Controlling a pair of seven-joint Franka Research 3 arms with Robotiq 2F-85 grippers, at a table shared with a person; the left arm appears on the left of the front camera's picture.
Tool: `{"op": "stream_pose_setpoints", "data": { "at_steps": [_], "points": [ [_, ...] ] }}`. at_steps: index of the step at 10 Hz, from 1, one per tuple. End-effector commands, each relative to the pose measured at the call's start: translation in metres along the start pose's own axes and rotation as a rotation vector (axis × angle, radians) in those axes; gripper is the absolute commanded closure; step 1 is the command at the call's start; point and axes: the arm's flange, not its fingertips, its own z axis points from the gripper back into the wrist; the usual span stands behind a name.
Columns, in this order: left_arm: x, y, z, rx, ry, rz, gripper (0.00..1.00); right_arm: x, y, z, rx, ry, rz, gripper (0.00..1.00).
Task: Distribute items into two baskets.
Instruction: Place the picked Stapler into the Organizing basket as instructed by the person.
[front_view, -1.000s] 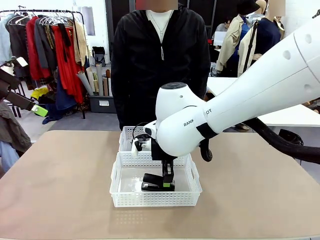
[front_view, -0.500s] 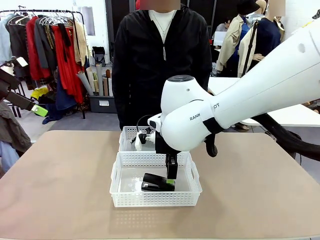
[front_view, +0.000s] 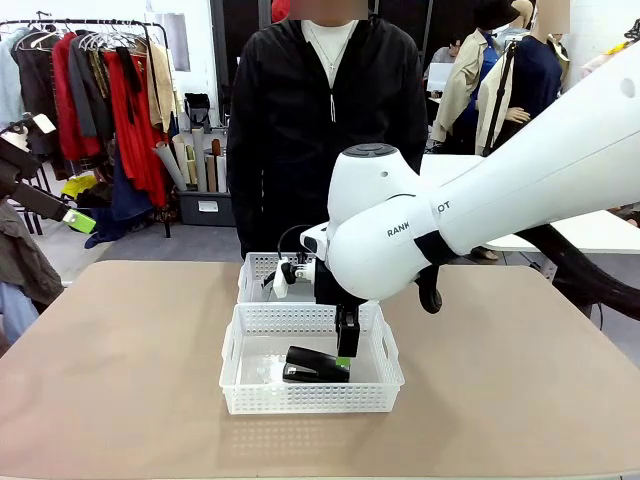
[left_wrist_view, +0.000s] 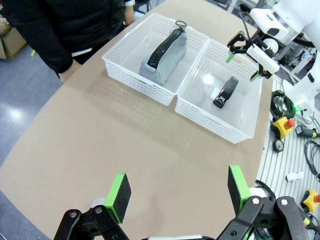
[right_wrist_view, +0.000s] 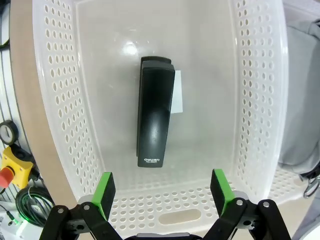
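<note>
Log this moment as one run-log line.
stapler: in near basket, released | waist bag: in far basket | right gripper: open above stapler | left gripper: open, away

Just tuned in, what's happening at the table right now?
The right claw hangs open over the near basket, with the black stapler lying free on its floor. The grey waist bag sits in the far basket. The left claw is open above bare table. A person stands at the far side.
</note>
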Motion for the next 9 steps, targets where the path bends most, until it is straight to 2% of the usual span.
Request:
{"op": "stream_pose_setpoints", "data": {
  "at_steps": [1,9],
  "points": [
    [0.0011,0.0009,0.0025,0.002,-0.001,0.001,0.0,0.0022,-0.0031,0.001,-0.007,-0.003,0.006,0.0],
    [0.0011,0.0009,0.0025,0.002,-0.001,0.001,0.0,0.0022,-0.0031,0.001,-0.007,-0.003,0.006,0.0]
  ]
}}
